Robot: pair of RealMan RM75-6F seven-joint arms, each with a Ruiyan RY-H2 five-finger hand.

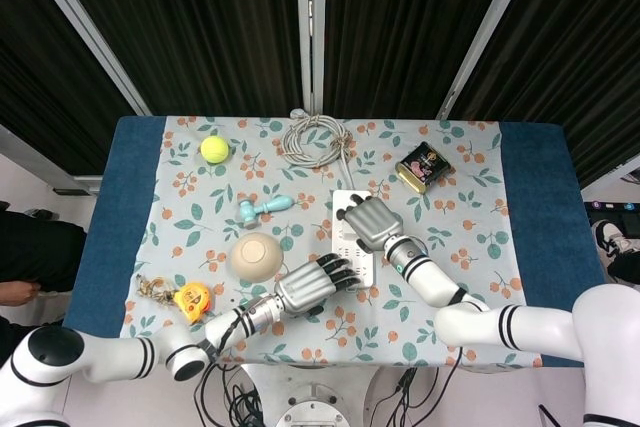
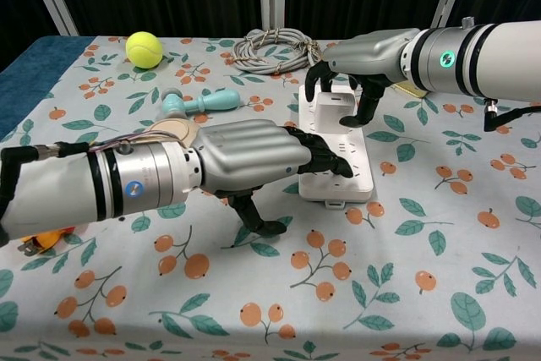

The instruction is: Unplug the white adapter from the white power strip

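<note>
Chest view shows the right robot hand (image 2: pixel 351 82) arched over the small white square plastic adapter (image 2: pixel 332 111), fingers curled down on either side of it; whether they already pinch it I cannot tell. The adapter sits plugged into the far end of the flat white rectangular power strip (image 2: pixel 342 166), which lies at about the middle of the floral-clothed bench (image 2: pixel 406 293). The left robot hand (image 2: pixel 254 158) lies low with its dark fingertips resting on the strip's near left edge, holding nothing, apparently pinning the strip down.

Head view puts the right robot hand (image 1: pixel 368 221) directly over the strip's upper half, hiding the adapter, and the left robot hand (image 1: pixel 312 285) at 7 o'clock of the strip (image 1: pixel 352 265).

By my reading, the step in hand is securing the grasp. Next the right fingers must close firmly on the adapter's sides, then pull straight up while the left presses down so the strip does not lift.
</note>
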